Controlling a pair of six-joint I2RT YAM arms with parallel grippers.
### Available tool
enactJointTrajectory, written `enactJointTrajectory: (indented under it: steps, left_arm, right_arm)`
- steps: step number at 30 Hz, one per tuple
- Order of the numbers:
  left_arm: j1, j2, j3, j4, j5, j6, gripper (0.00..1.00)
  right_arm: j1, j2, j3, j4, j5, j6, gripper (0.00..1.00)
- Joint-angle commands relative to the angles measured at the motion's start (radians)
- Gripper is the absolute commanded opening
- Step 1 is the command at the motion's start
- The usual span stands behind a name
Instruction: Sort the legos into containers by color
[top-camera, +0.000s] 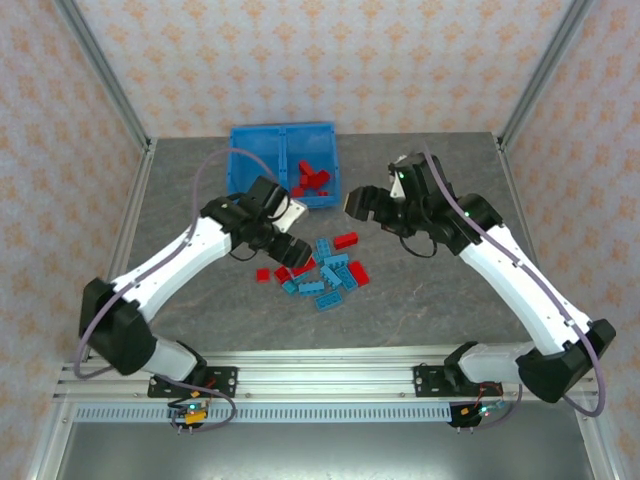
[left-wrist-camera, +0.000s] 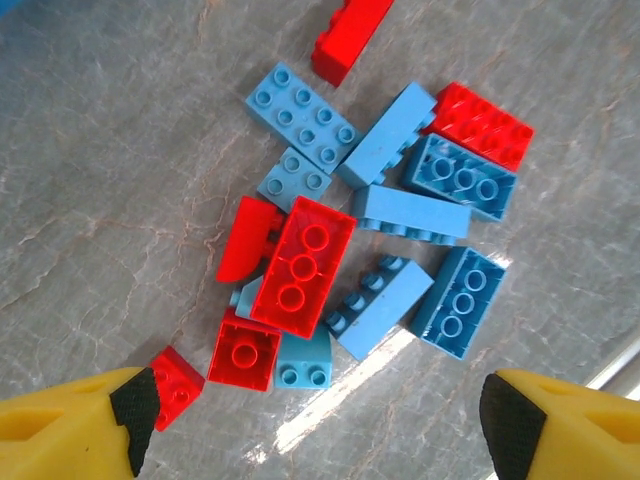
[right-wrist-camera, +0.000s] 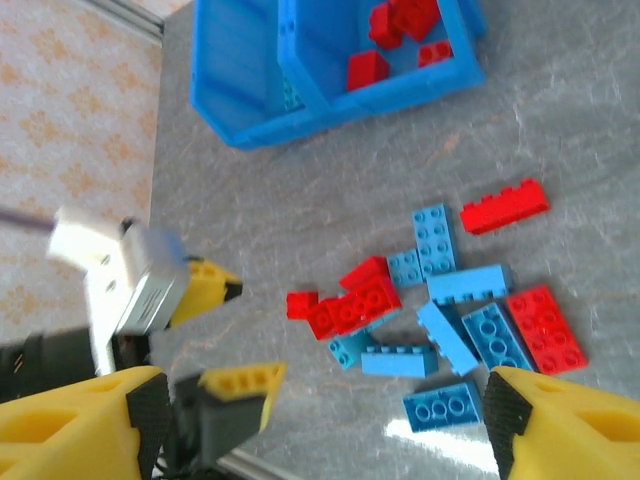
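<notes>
Overhead view spans the table; the left wrist view looks steeply down, the right one obliquely across, both sharing the brick pile (left-wrist-camera: 370, 230).

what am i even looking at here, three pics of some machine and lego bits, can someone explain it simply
It is one table seen by three cameras at one moment. The overhead picture shows two white robot arms bolted at the near edge. Each arm ends in a two-fingered tool, and each carries a camera at its wrist; the other two pictures come from those.

The left tool hangs over a loose pile of red and light blue legos on the grey table. In its own camera the yellow fingers stand apart with nothing between them.

The right tool is raised beside the pile, also open and empty; its camera looks across at the pile and the left tool.

At the back is a blue bin with two compartments. The right one holds several red bricks.
</notes>
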Motion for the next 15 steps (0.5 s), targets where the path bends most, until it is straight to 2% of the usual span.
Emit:
enactJointTrajectory:
  steps: [1, 11, 15]
  left_arm:
    - [-0.021, 0.066, 0.03, -0.024, -0.057, -0.015, 0.86]
    - [-0.046, 0.257, 0.045, 0.017, -0.077, 0.03, 0.82]
    - [-0.048, 0.299, 0.049, 0.03, -0.048, 0.031, 0.76]
  right_arm:
    - [0.0, -0.058, -0.03, -0.046, -0.018, 0.018, 0.84]
    - [0.0, -0.124, -0.094, -0.025, 0.019, 0.066, 0.83]
    - [0.0, -0.129, -0.096, -0.031, 0.037, 0.062, 0.84]
